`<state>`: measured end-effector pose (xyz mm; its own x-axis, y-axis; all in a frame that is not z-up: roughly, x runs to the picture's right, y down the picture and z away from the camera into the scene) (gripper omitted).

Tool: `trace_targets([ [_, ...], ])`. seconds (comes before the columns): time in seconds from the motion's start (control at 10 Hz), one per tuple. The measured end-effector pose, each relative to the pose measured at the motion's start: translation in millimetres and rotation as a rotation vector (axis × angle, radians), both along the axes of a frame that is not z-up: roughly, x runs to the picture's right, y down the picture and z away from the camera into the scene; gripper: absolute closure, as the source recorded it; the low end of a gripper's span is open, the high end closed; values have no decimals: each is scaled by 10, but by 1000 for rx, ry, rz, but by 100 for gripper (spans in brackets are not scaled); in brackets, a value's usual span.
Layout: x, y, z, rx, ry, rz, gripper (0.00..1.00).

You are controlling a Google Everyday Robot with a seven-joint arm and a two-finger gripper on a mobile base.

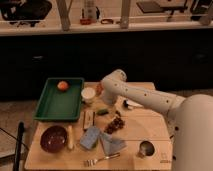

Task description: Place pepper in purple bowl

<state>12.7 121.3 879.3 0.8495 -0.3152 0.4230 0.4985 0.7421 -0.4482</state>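
Note:
The pepper point(102, 112) is a small green chili lying on the wooden table point(150, 127) near its middle. The purple bowl point(53, 138) stands at the front left of the table and holds nothing that I can see. My white arm reaches in from the right, bends at the elbow point(113, 81) and points down. The gripper point(106, 105) hangs just above and slightly right of the pepper, and is largely hidden by the arm.
A green tray point(50, 107) with an orange fruit point(62, 85) sits at the back left. A white cup point(88, 93) and an orange bowl point(99, 89) stand beside the arm. Grapes point(115, 124), a blue sponge point(90, 137), a grey cloth point(113, 143), a fork point(102, 159) and a metal cup point(145, 148) lie toward the front.

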Motion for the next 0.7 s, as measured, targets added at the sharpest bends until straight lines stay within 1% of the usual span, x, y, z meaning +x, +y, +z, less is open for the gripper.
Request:
trace_targets([
  [0.1, 7, 24, 51, -11, 5, 11, 39],
  [0.3, 7, 111, 185, -40, 14, 35, 60],
  [0.4, 11, 155, 237, -51, 15, 43, 63],
  [0.6, 20, 256, 335, -77, 14, 62, 64],
  [0.7, 15, 265, 348, -79, 13, 64, 71],
])
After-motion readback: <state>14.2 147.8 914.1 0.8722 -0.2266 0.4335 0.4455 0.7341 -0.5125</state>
